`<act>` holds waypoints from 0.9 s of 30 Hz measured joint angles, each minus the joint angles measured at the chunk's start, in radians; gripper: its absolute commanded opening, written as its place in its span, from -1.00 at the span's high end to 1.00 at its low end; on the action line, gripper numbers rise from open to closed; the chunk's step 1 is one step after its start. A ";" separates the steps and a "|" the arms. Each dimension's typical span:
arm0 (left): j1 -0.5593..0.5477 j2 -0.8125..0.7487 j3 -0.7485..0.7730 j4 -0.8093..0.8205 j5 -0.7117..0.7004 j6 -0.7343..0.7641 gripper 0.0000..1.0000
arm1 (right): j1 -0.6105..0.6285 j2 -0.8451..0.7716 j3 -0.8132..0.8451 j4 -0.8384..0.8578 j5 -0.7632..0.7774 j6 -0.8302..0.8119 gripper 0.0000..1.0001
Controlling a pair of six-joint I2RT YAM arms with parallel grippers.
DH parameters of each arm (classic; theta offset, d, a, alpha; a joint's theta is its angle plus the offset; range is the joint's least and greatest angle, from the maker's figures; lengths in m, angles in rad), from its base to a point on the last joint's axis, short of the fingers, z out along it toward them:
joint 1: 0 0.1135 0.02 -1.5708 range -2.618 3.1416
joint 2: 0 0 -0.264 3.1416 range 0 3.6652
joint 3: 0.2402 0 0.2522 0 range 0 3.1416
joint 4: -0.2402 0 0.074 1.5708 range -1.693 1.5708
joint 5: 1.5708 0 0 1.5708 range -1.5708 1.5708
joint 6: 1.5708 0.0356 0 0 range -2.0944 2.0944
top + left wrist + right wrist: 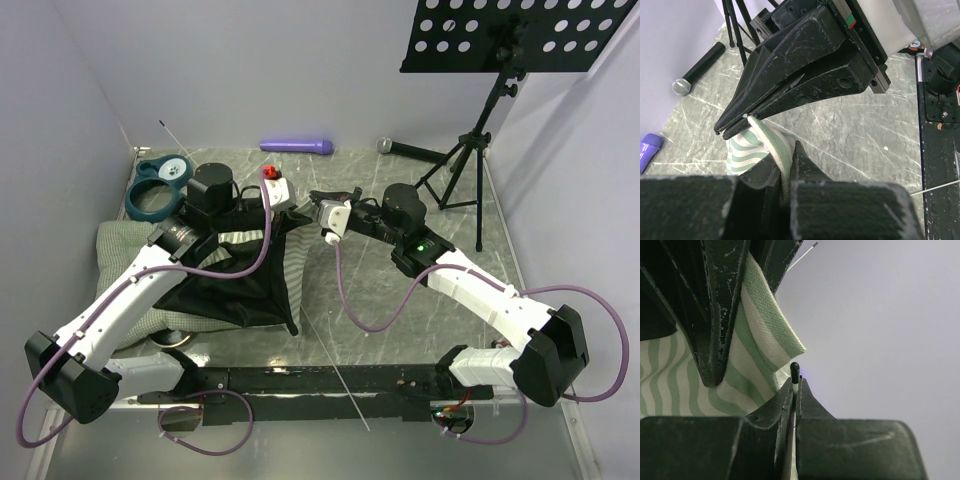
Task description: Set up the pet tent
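Left claw (786,166) clamps the striped edge of the pet tent (746,150); right claw (796,386), just beside that edge, pinches a thin pole (795,372).

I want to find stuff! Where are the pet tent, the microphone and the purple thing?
pet tent (240,295): top view, black lining.
microphone (415,152): top view, its handle.
purple thing (297,146): top view, its middle.
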 measured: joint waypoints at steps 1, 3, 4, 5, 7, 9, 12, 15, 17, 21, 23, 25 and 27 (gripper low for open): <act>0.000 0.000 0.000 0.000 0.000 0.000 0.99 | 0.000 0.000 0.001 0.000 0.000 0.000 1.00; 0.000 0.000 0.000 0.000 0.000 0.002 0.99 | 0.000 0.002 0.003 -0.002 -0.001 0.000 1.00; 0.000 0.000 0.000 0.000 0.000 0.002 0.99 | 0.000 0.003 0.006 -0.003 -0.001 0.000 1.00; 0.000 0.000 0.000 0.000 0.000 0.002 0.99 | 0.000 0.005 0.007 -0.003 -0.002 0.000 1.00; 0.000 0.000 0.000 0.000 0.000 0.002 0.99 | 0.001 0.007 0.008 -0.003 -0.003 0.000 1.00; 0.000 0.000 0.000 0.000 0.000 0.002 0.99 | 0.002 0.010 0.008 -0.003 -0.003 -0.001 1.00; 0.000 0.000 0.000 -0.001 0.000 0.002 0.99 | 0.006 0.012 0.010 -0.002 -0.002 -0.001 1.00; 0.000 0.000 0.000 -0.002 0.000 0.002 0.99 | 0.007 0.012 0.010 -0.003 0.000 -0.003 1.00; 0.000 0.000 0.000 -0.002 -0.001 0.001 0.99 | 0.007 0.012 0.010 -0.003 0.000 -0.004 1.00; 0.000 0.000 0.000 -0.002 -0.005 -0.008 0.99 | 0.007 0.010 0.008 -0.003 0.001 -0.004 1.00; 0.000 0.000 0.000 -0.002 -0.009 -0.016 0.99 | 0.007 0.010 0.008 -0.003 0.001 -0.004 1.00; 0.000 0.000 0.000 -0.002 -0.012 -0.022 0.99 | 0.007 0.010 0.008 -0.004 0.002 -0.004 1.00; 0.000 0.000 0.000 -0.005 -0.012 -0.024 0.99 | 0.008 0.010 0.008 -0.005 0.002 -0.004 1.00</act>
